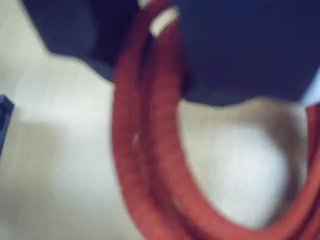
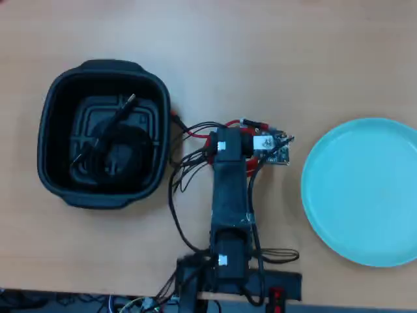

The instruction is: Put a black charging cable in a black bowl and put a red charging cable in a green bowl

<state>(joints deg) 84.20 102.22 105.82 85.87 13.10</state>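
Note:
The red charging cable (image 1: 150, 150) fills the blurred wrist view as a loop hanging above the table. My gripper (image 1: 160, 45) is shut on it, its dark blue jaws pressing from both sides. From overhead, a bit of red cable (image 2: 251, 124) shows at the arm's head (image 2: 229, 147), mid-table between the two bowls. The black charging cable (image 2: 107, 140) lies coiled inside the black bowl (image 2: 104, 65) at the left. The green bowl (image 2: 365, 195) sits at the right with nothing in it.
The arm's own loose black and red wires (image 2: 186, 156) trail between the arm and the black bowl. A small circuit board (image 2: 273, 147) sticks out at the arm's head. The arm's base (image 2: 228, 267) stands at the near table edge.

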